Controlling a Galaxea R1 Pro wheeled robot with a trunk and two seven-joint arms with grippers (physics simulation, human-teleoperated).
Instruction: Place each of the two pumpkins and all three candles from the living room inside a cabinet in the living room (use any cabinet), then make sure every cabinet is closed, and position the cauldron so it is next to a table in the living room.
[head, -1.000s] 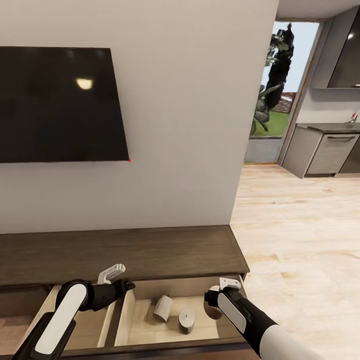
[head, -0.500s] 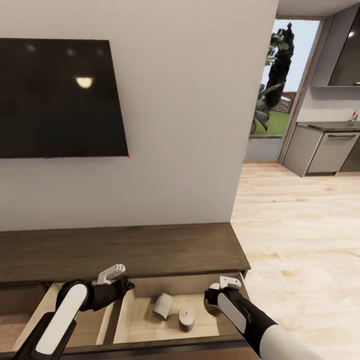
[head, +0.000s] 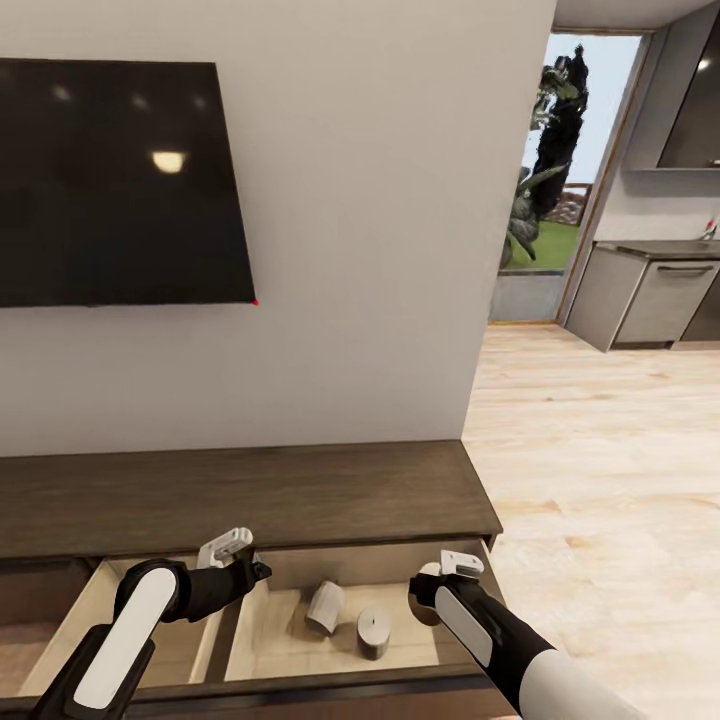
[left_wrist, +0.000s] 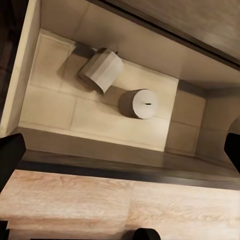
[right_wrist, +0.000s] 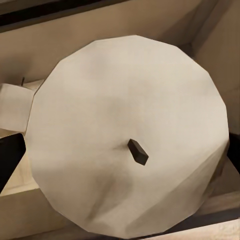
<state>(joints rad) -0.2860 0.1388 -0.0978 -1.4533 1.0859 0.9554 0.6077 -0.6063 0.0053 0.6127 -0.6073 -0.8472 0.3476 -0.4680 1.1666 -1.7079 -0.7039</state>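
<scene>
The long cabinet (head: 250, 495) is running along the wall, its right drawer (head: 340, 650) standing open. Inside, one candle (head: 325, 607) is lying tipped on its side and another (head: 373, 631) is standing upright, wick up. The right gripper (head: 432, 598) is clamping a third candle (right_wrist: 127, 135) over the drawer. The left gripper's (head: 243, 560) jaws are spread apart.

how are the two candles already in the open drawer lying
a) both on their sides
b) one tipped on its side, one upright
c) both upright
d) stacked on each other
b: in the open drawer of the cabinet, the candle nearer the back lies tipped over, while the candle nearer the front stands upright with its wick end up.
</scene>
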